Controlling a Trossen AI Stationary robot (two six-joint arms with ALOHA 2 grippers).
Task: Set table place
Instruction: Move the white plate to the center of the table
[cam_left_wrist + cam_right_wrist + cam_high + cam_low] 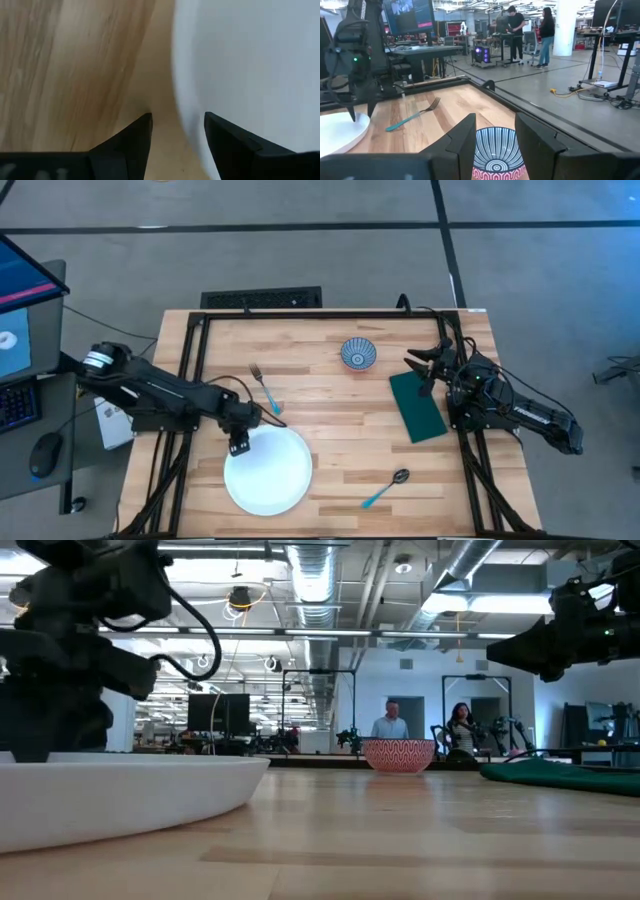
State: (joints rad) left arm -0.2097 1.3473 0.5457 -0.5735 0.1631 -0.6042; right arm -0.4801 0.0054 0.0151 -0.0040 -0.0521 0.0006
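A white round plate point(268, 470) lies on the wooden tabletop point(330, 420) at the near left. My left gripper point(238, 445) is open and low at the plate's far-left rim; in the left wrist view point(177, 125) one finger is over the wood and one over the plate point(250, 60). A turquoise-handled fork point(265, 388) lies just beyond the plate. A blue-patterned bowl point(358, 353) stands at the far middle. A dark green cloth point(417, 407) lies flat at the right. My right gripper point(418, 372) is open and empty above the cloth's far end, pointing at the bowl point(496, 150). A turquoise-handled spoon point(386, 488) lies at the near right. My left gripper comes from above, pointing down, its two fingers point(140, 132) on either side of the plate's far-left rim point(181, 100). The plate lies flat on the table. Whether a finger touches the rim, I cannot tell.
The table's black metal frame point(195, 340) runs along the left, far and right edges. Bare wood lies between the plate and the cloth. A monitor and a mouse point(45, 450) sit off the table to the left. People stand in the room beyond the table point(530, 30).
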